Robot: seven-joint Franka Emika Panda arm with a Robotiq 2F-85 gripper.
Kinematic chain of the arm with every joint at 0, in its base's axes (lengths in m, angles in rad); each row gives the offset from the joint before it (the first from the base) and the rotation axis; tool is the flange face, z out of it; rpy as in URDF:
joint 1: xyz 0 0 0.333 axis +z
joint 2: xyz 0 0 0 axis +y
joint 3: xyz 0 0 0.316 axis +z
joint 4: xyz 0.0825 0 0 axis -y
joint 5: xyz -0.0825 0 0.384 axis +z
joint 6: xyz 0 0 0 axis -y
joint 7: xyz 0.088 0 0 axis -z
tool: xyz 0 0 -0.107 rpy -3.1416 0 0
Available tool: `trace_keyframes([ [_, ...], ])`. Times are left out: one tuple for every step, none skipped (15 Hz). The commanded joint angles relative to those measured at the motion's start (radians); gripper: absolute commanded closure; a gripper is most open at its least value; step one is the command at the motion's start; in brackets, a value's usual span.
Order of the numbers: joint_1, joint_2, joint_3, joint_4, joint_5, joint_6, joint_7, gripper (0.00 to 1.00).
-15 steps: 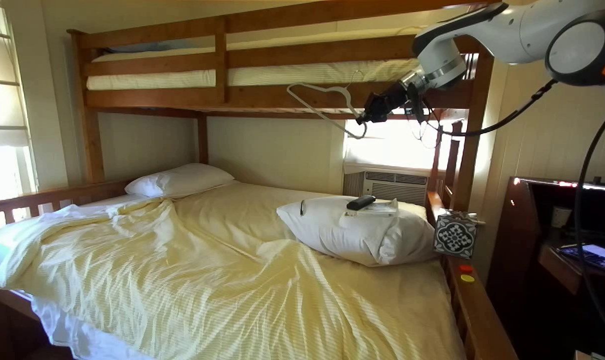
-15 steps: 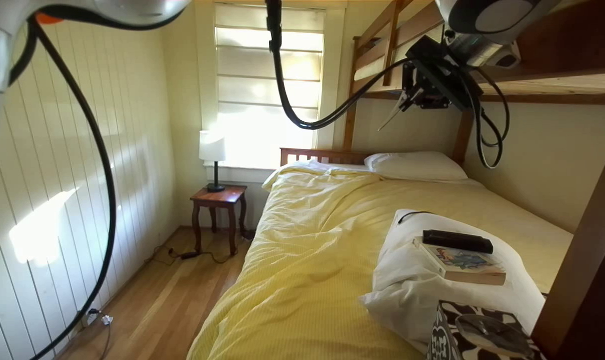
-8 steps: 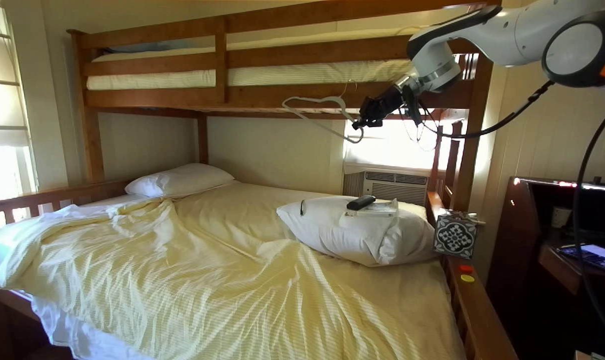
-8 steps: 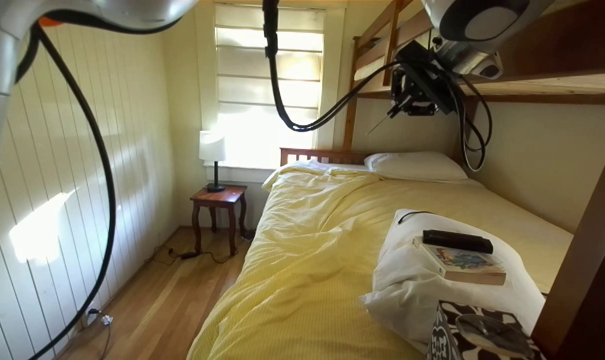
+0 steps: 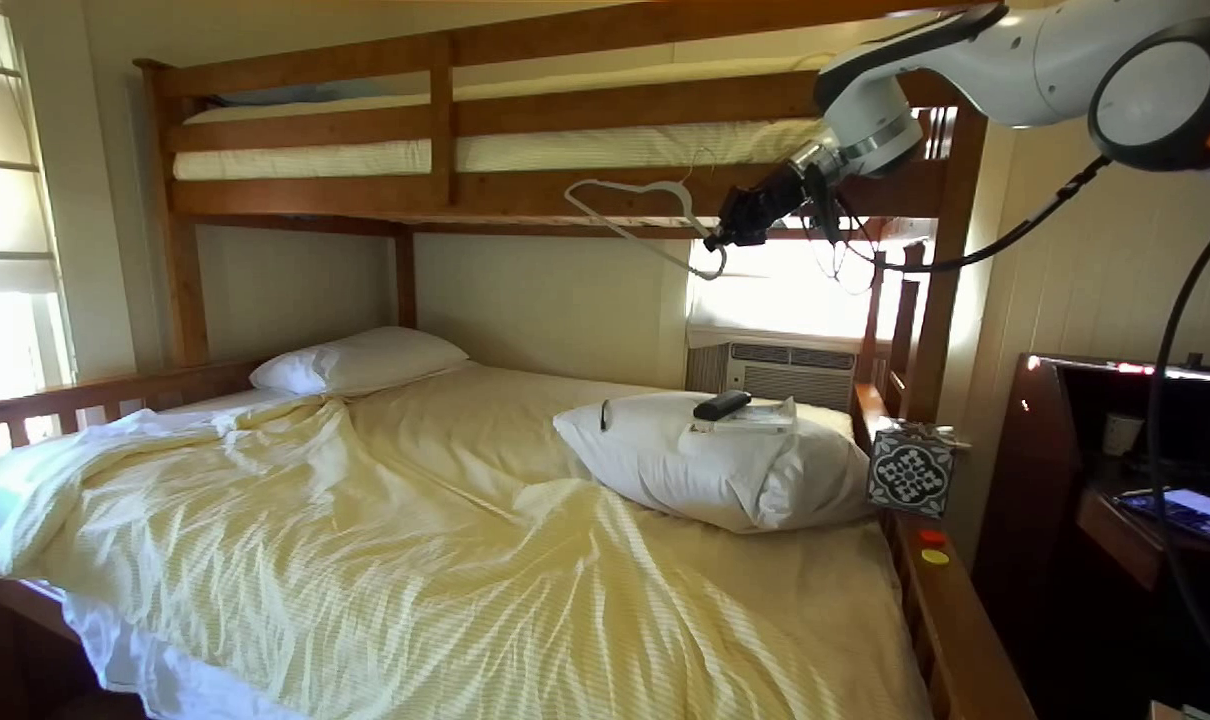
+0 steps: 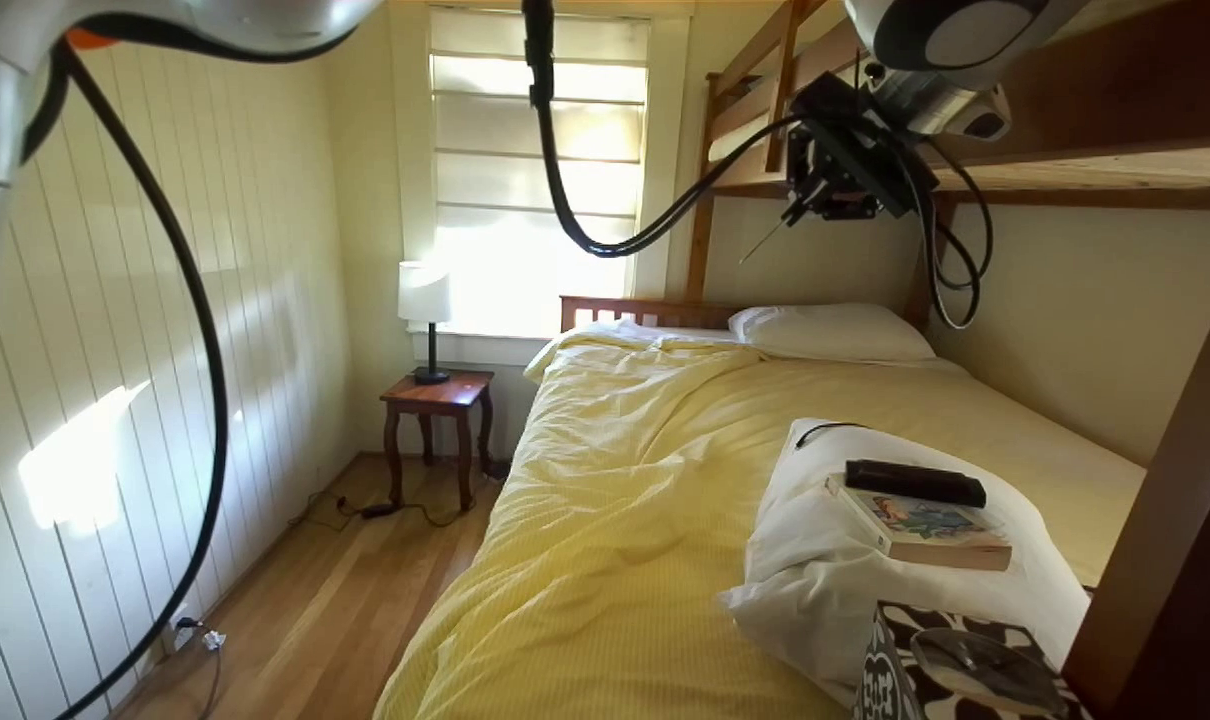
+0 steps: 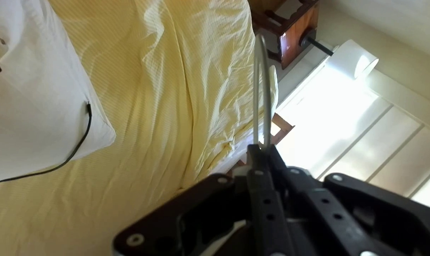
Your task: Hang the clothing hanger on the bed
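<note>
Currently we hold the clothing hanger (image 7: pixel 267 99) by one end, claw (image 5: pixel 715 242) pinched on it, hook up, in front of the upper rails of the bed (image 5: pixel 525 194); contact unclear. Step, we judge: aligning. Next needs the hook over a rail, then lowering.

The hanger (image 7: pixel 267 94), slim, whitish and triangular, is held near its lowest corner, tilted, thin hook up. In an exterior view it overlaps the upper tier of the bed (image 5: pixel 305 196) and dips below that tier's bottom edge; whether they touch cannot be told. The bed is brown wood, railed above, with rumpled yellow bedding below.
</note>
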Motion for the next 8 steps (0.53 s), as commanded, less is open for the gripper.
trace_keyframes([
  [0.005, -0.023, -0.003, 0.01, -0.002, 0.044, -0.004, 0.99],
  [0.005, -0.023, -0.004, 0.012, -0.005, 0.05, 0.005, 0.99],
  [0.004, -0.023, -0.005, 0.014, -0.006, 0.053, 0.014, 0.99],
  [0.003, -0.023, -0.005, 0.015, -0.007, 0.051, 0.021, 0.99],
  [0.003, -0.021, -0.006, 0.014, -0.008, 0.046, 0.03, 0.99],
  [0.002, -0.019, -0.007, 0.014, -0.007, 0.042, 0.035, 0.99],
  [0.002, -0.019, -0.007, 0.011, -0.006, 0.042, 0.041, 0.99],
  [0.001, -0.018, -0.007, 0.011, -0.004, 0.037, 0.049, 0.99],
])
